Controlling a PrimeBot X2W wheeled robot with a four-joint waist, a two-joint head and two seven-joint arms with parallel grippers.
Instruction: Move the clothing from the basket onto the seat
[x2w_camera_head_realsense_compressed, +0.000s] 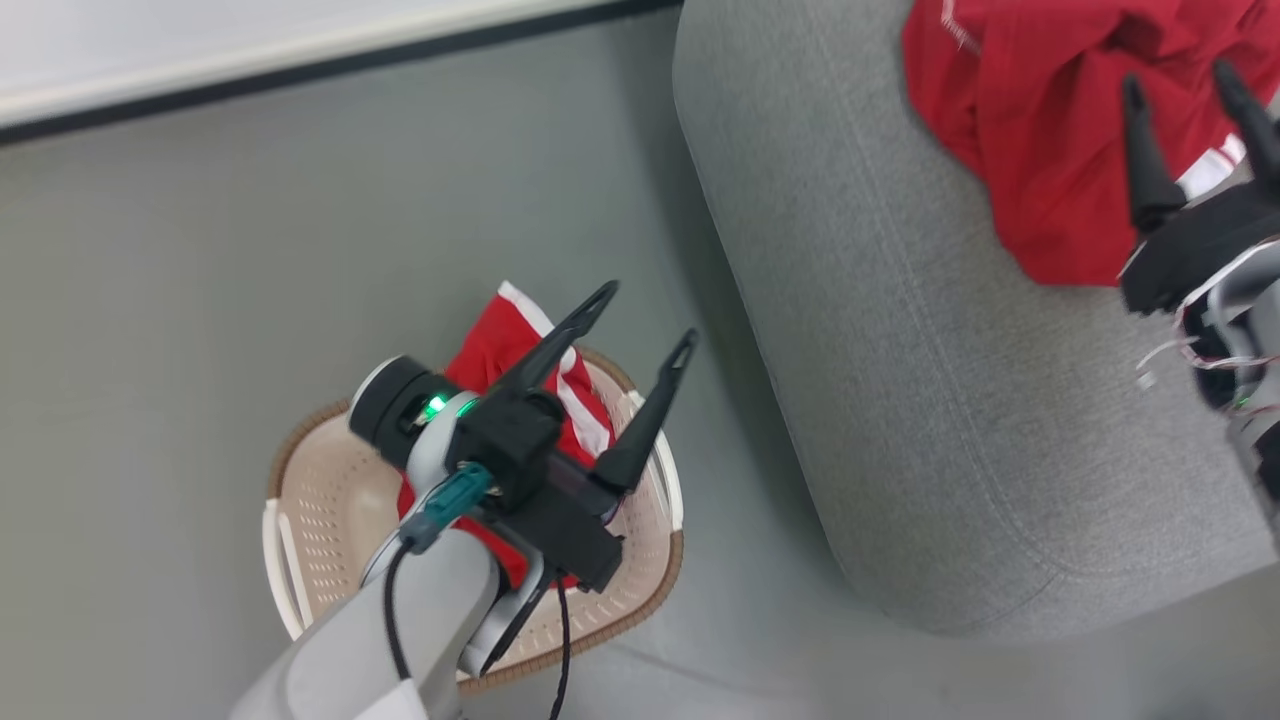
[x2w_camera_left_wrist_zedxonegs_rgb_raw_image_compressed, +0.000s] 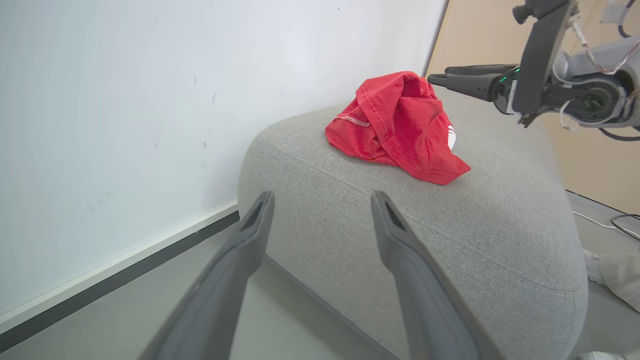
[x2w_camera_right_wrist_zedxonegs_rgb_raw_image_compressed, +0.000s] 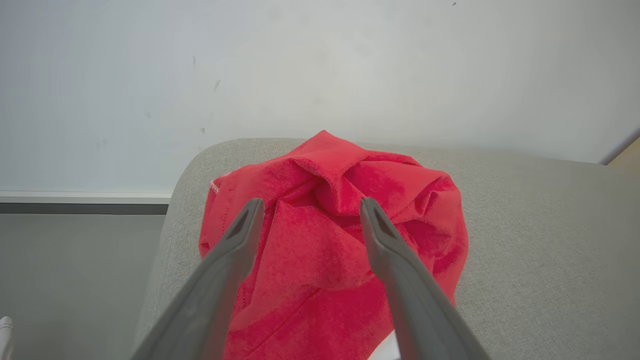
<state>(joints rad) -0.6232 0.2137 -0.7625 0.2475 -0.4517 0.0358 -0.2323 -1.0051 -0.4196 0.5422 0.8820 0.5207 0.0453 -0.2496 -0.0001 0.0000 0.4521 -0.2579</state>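
Nearest, at 7 o'clock in the head view, the pale left arm (x2w_camera_head_realsense_compressed: 400, 620) reaches over the basket (x2w_camera_head_realsense_compressed: 318, 520), which sits on the grey floor (x2w_camera_head_realsense_compressed: 180, 300). The left jaws stand apart and empty above the basket. One red garment (x2w_camera_head_realsense_compressed: 495, 345) lies in the basket, its end poking past the far rim at 12 o'clock. Farther off, at 3 o'clock, is the seat (x2w_camera_head_realsense_compressed: 900, 400). The other red garment (x2w_camera_head_realsense_compressed: 1040, 130) lies crumpled on it at 1 o'clock. The right jaws are apart over that garment's near edge and grip nothing.
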